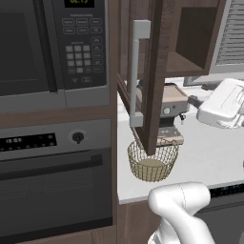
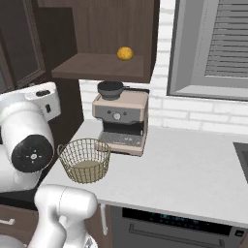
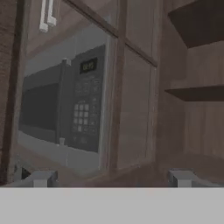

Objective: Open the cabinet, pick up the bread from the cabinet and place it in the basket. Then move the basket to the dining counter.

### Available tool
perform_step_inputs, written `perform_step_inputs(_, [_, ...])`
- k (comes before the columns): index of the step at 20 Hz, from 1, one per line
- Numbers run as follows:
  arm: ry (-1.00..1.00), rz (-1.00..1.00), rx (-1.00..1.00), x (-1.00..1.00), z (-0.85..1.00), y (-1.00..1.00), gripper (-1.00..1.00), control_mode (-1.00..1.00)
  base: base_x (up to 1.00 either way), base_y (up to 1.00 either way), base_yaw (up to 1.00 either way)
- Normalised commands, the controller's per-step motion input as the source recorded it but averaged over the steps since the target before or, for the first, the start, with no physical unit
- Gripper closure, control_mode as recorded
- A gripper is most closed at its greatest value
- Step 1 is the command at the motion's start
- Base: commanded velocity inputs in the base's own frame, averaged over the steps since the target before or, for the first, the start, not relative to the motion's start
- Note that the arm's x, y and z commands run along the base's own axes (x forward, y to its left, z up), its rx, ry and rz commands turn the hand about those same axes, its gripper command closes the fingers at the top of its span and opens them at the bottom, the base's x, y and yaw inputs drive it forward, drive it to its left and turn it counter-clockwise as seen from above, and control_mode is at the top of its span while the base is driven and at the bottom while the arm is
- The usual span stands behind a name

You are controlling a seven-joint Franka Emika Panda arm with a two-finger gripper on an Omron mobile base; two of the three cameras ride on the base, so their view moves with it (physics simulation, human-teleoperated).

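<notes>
1. Nearest, the white arm's rounded joints rise at the bottom of both base views, in front of the worktop (image 2: pixel 193 179).
2. Up close in the hand view, the gripper (image 3: pixel 111 178) is released, its two finger tips (image 3: pixel 39 178) set wide apart with nothing between them, facing the cabinet's interior.
3. Just behind the arm, the wire basket (image 2: pixel 85 160) stands upright on the pale worktop near its front edge, with nothing lying in it.
4. Beside and behind the basket sits a beige espresso machine (image 2: pixel 121 121), against the white brick backsplash.
5. Above both, the cabinet (image 2: pixel 104 34) is open; its door (image 1: pixel 155 71) swings out edge-on over the basket in the left base view, silver bar handle (image 1: pixel 136 71) facing the oven side.
6. Farther back, the bread (image 2: pixel 125 53) rests on the cabinet's bottom shelf, toward its right end, well apart from the basket.
7. Left of the cabinet, a microwave (image 1: pixel 52 47) sits over a wall oven (image 1: pixel 52 176).
8. Farthest right, a shuttered window (image 2: pixel 213 46) fills the wall.
</notes>
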Motion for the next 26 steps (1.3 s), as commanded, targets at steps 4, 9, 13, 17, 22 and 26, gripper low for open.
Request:
perform_step_inputs(4, [0.24, -0.54, -0.01, -0.04, 0.38, -0.69, -1.00, -1.00, 0.00, 0.00, 0.00])
perform_step_inputs(9, [0.23, -0.40, -0.11, 0.06, 0.26, -0.35, -1.00, -1.00, 0.00, 0.00, 0.00])
perform_step_inputs(13, [0.16, -0.30, -0.13, 0.26, 0.06, -0.24, -1.00, -1.00, 0.00, 0.00, 0.00])
perform_step_inputs(17, [0.11, -0.07, -0.06, 0.57, 0.00, -0.08, -1.00, -1.00, 0.00, 0.00, 0.00])
perform_step_inputs(22, [0.04, -0.10, -0.10, 0.68, -0.03, 0.00, -1.00, -1.00, 0.00, 0.00, 0.00])
perform_step_inputs(26, [0.07, -0.10, 0.01, 0.42, -0.26, -0.12, -1.00, -1.00, 0.00, 0.00, 0.00])
